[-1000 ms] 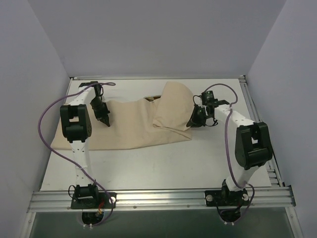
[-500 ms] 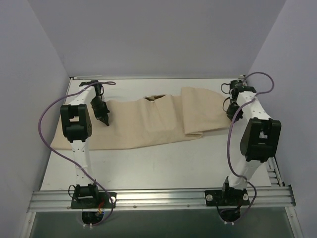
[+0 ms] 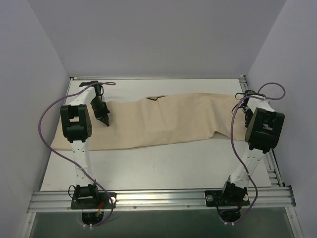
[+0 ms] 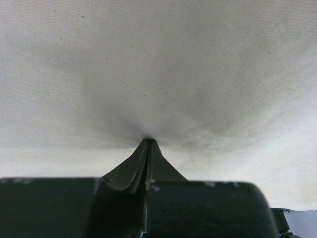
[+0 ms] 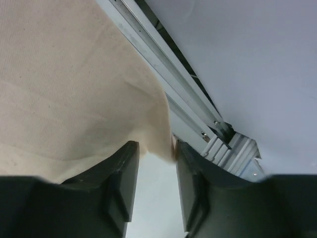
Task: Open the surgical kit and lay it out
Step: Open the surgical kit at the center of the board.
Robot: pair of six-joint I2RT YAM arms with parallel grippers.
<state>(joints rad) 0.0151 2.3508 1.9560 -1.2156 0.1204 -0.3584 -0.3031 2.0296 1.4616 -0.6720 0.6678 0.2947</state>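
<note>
the left claw (image 4: 147,143) is clenched tight, its two tips pressed together on a small pucker of the cloth wrap (image 3: 163,121), pinching it near the wrap's left end, a little in from the far edge. the right claw (image 5: 156,148) stands released, its dark fingers (image 5: 124,171) parted with a clear gap; the right-hand corner of the wrap hangs down into that gap, close against the inner face of one finger, and nothing squeezes it. whether the corner touches the other finger i cannot tell. outward from both claws, the beige wrap lies spread as one long band from left to right, mostly flat, with soft folds and a wavy near edge. at the middle of its far edge a small dark shape peeks out, too small to make out. under the wrap is a white table (image 3: 163,166), bare on the wrap's near side. just beyond the wrap's right end runs an aluminium rail (image 5: 148,44). pale lilac walls (image 3: 158,39) close in behind the wrap and on both sides.
</note>
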